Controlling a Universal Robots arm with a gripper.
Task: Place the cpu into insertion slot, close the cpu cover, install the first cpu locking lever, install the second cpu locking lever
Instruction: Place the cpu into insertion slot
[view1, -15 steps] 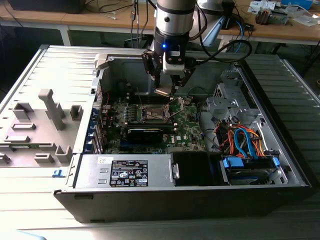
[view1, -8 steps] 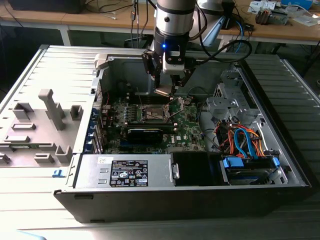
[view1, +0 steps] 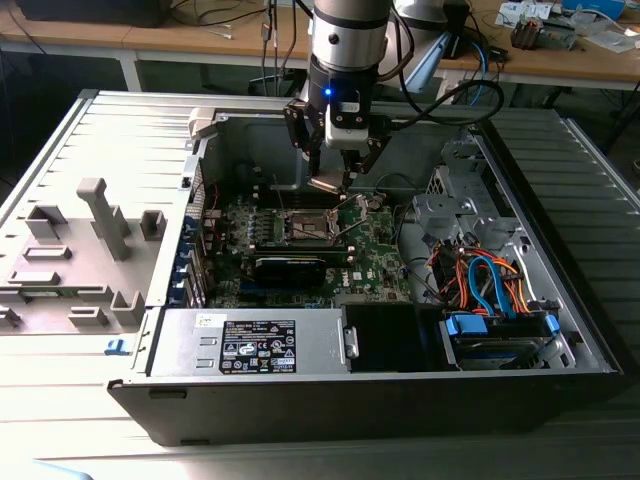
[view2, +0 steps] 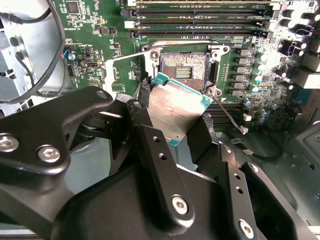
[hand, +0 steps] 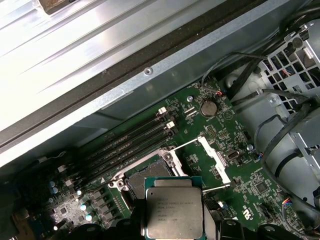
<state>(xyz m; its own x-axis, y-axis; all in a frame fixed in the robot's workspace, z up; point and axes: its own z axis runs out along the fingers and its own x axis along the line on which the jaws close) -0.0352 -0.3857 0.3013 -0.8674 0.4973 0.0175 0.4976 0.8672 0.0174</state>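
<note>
I see my gripper (view1: 331, 172) clamped on the cpu (view2: 176, 107), upper middle of the exterior view. The chip is tilted, held just above the open slot (view2: 184, 66), not seated. The cover (hand: 214, 160) stands flipped up beside the slot.

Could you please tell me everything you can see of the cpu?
The cpu is a flat square chip with a dull silver-grey metal top, faint print on it and a green edge. The gripper clamps it by two opposite sides, tilted, in the air just above the open insertion slot, not yet seated.
</note>
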